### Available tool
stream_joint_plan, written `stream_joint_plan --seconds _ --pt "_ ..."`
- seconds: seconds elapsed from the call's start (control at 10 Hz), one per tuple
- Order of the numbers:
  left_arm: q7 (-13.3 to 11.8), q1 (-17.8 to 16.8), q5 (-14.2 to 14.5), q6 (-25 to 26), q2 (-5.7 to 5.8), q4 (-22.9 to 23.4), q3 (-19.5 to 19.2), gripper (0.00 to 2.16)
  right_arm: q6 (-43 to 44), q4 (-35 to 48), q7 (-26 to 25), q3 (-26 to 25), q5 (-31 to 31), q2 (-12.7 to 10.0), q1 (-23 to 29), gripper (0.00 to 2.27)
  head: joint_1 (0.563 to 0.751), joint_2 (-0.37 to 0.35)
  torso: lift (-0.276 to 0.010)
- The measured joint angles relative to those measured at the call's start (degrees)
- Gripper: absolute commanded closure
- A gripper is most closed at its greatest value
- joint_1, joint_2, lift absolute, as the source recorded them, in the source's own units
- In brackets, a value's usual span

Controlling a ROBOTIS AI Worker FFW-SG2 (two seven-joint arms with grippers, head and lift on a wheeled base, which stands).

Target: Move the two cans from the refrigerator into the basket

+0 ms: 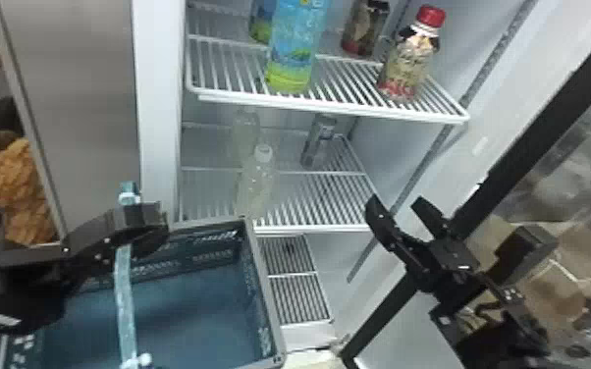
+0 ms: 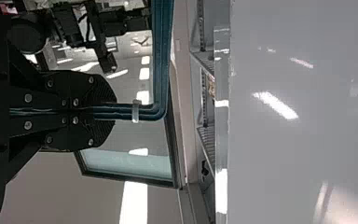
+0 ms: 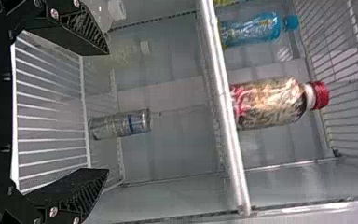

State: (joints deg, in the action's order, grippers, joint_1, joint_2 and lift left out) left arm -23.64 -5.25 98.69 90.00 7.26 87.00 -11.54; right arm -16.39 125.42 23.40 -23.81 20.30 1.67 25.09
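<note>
Right hand (image 1: 396,200) open, facing a can

From it, in the head view, my can (image 1: 318,141) is at ten o'clock, upright, top up, its long axis vertical. Under it runs a white wire shelf (image 1: 309,227) in the refrigerator. My left hand (image 1: 156,218) grips the handle (image 1: 123,294) of the basket (image 1: 265,294) at eight; a black door frame (image 1: 545,122) slants at two, brown boxes (image 1: 550,294) at four.

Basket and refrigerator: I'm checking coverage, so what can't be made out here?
Head view: near side of the basket, beyond the bottom edge.
Head view: top of the blue bottle, beyond the top edge.
Left wrist view: gripped part of the handle, inside the left gripper.
Right wrist view: print on the can, too small.
</note>
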Motion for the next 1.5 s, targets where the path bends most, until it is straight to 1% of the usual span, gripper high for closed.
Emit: stream_joint_plan --seconds 0.5,1.0,1.3,1.5 --pt "0.0 -0.38 0.03 0.0 0.04 0.0 0.26 1.2 2.52 -10.58 -0.37 0.05 -2.28 0.36 -8.79 0.15 0.695 -0.35 -0.218" --pt "0.18 -1.12 -0.43 0.0 0.33 -0.02 1.04 1.2 3.84 -19.32 -2.07 2.72 -4.26 0.88 -16.31 0.15 0.695 -0.35 -0.218" --pt "0.34 -1.44 -0.43 0.0 0.47 -0.02 1.3 1.2 4.45 -26.37 -2.95 4.93 -5.33 1.22 -21.79 0.14 0.695 -0.35 -0.218" --pt "0.44 -1.6 -0.43 0.0 0.48 -0.03 1.52 1.2 4.76 -30.67 -3.87 6.09 -6.14 1.39 -25.05 0.14 0.693 -0.336 -0.218"
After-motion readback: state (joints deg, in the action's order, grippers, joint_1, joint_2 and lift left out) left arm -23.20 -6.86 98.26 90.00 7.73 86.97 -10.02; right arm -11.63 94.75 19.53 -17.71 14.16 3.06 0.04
